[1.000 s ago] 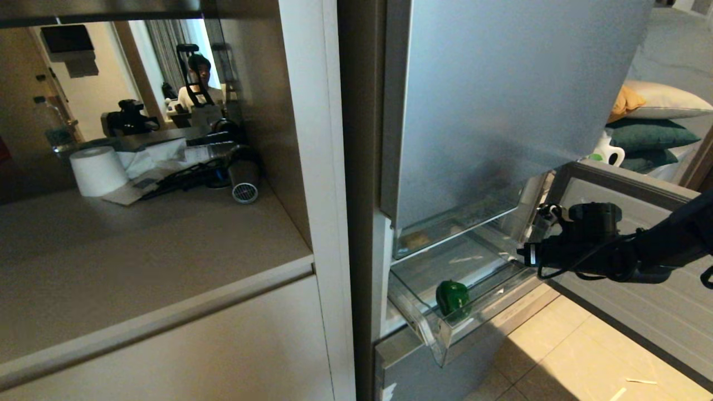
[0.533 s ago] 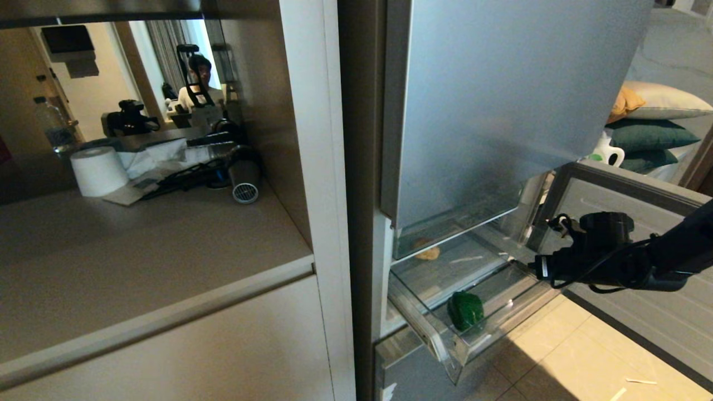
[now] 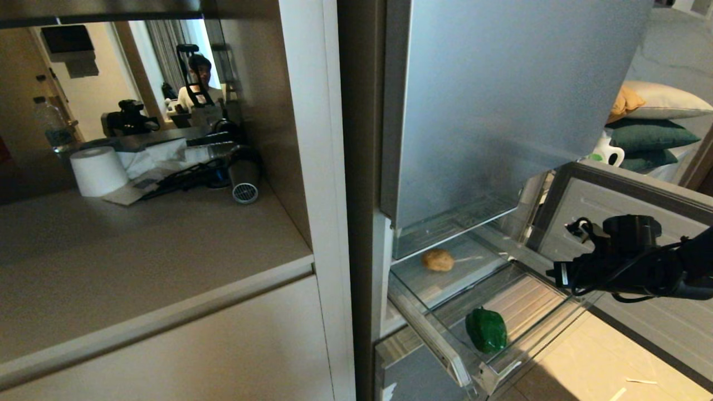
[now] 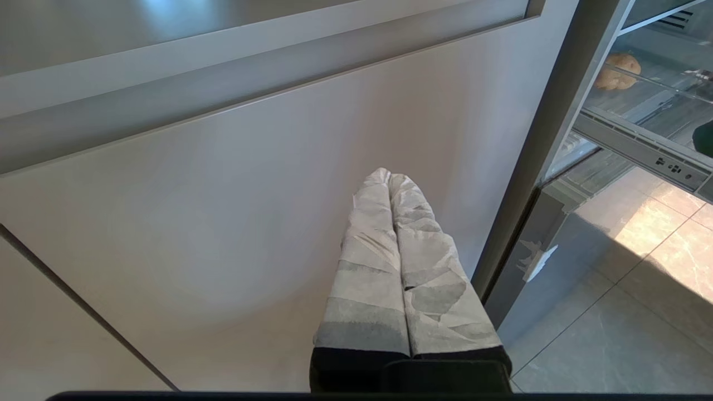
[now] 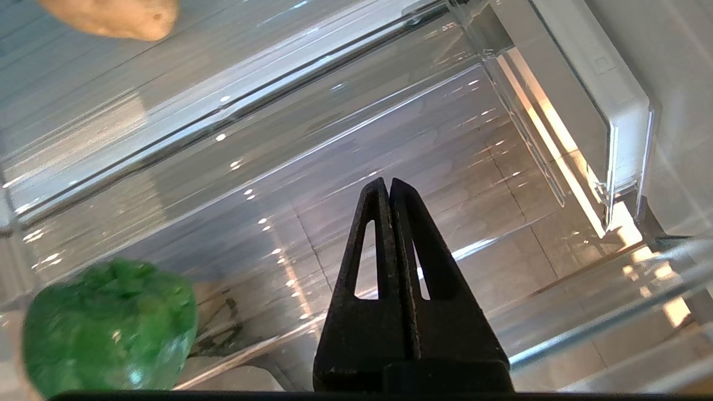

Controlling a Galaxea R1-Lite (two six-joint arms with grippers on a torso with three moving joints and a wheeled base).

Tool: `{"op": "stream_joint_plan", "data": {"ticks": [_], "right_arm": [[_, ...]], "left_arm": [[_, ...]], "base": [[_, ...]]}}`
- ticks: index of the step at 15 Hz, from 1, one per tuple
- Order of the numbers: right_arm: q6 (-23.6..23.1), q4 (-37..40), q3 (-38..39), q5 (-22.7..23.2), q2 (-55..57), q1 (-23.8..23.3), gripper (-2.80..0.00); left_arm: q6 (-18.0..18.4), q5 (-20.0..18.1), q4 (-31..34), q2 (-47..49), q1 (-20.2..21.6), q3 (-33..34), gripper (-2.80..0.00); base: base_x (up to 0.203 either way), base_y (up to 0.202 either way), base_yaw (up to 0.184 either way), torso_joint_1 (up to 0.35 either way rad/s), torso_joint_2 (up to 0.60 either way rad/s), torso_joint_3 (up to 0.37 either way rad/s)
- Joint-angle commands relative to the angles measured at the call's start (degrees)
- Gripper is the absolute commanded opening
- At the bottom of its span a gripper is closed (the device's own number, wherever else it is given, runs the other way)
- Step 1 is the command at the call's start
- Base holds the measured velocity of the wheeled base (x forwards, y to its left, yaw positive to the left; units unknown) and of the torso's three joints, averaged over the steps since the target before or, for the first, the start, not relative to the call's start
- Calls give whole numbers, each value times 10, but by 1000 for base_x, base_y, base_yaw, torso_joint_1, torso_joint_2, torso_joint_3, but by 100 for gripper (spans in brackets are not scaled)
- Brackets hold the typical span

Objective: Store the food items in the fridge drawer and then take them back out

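The clear fridge drawer stands pulled far out of the silver fridge. A glossy green bell pepper lies near its front. A tan potato lies at its back. My right gripper is at the drawer's right front corner, shut with nothing between its fingers. In the right wrist view its tips reach over the drawer's clear front wall, with the pepper and potato to one side. My left gripper, wrapped in white, hangs shut before the beige cabinet door.
The open fridge door stands just behind my right arm. The closed upper fridge door overhangs the drawer. On the counter to the left are a paper roll and a hair dryer. A mirror there reflects a person.
The drawer has slid farther out, carrying the pepper forward and bringing the potato into full view. My right gripper has moved right and down with the drawer's front.
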Motion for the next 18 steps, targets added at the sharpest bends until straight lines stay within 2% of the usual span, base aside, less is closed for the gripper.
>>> {"op": "stream_joint_plan", "data": {"ticks": [1,6,9,16,18], "right_arm": [[-1,-2,8,1,-13,0,-280],[4,-24,12,7,-14,3,-280],[5,-40,-6,23,-11,37,-280],[-6,-16,-45,25,33,123,-280],[-13,33,-53,25,37,140,-280]], "left_arm": [[0,0,0,0,0,0,-280],[0,0,0,0,0,0,-280],[0,0,0,0,0,0,-280],[0,0,0,1,0,0,-280],[0,0,0,0,0,0,-280]], "base": [[0,0,0,0,0,0],[0,0,0,0,0,0],[0,0,0,0,0,0],[0,0,0,0,0,0],[0,0,0,0,0,0]]}}
